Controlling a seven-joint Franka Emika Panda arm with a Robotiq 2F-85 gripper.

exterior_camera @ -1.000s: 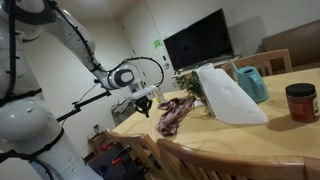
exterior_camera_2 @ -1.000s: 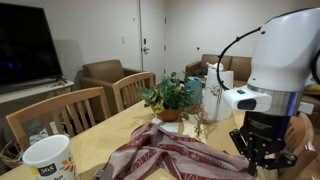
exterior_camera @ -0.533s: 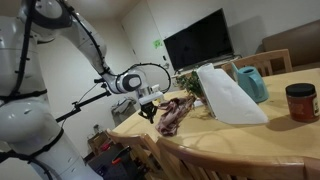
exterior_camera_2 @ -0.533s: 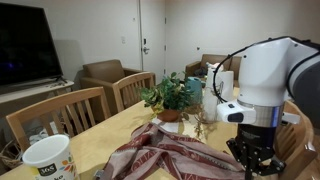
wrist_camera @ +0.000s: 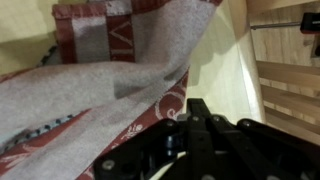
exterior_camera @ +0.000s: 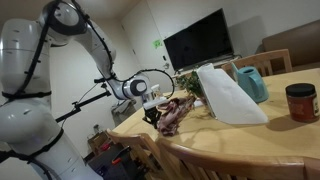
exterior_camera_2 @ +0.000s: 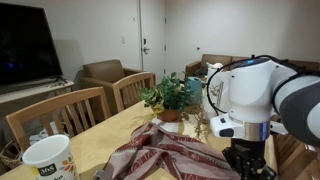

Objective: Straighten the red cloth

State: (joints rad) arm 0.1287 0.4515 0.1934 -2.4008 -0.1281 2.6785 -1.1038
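Note:
The red cloth [exterior_camera: 176,112] lies rumpled and folded on the wooden table [exterior_camera: 262,136], near its corner. It shows with pale stripes in an exterior view [exterior_camera_2: 165,155], and its pale underside and red patterned edge fill the wrist view [wrist_camera: 110,80]. My gripper [exterior_camera: 153,114] hangs low at the cloth's end by the table edge, and at the cloth's right side in an exterior view [exterior_camera_2: 250,168]. In the wrist view the gripper [wrist_camera: 198,108] is shut, its tips just beside the cloth's edge over bare table [wrist_camera: 228,50]. I cannot tell whether any fabric is pinched.
A white sheet-like object [exterior_camera: 228,95], a teal pitcher [exterior_camera: 252,83] and a black-lidded jar [exterior_camera: 300,102] stand farther along the table. A potted plant [exterior_camera_2: 170,97] sits behind the cloth, a white mug [exterior_camera_2: 48,158] near it. Wooden chairs [exterior_camera_2: 60,115] line the table's edges.
The arm has swung down and in toward the cloth's end at the table corner. The gripper stayed shut. The cloth has not visibly shifted.

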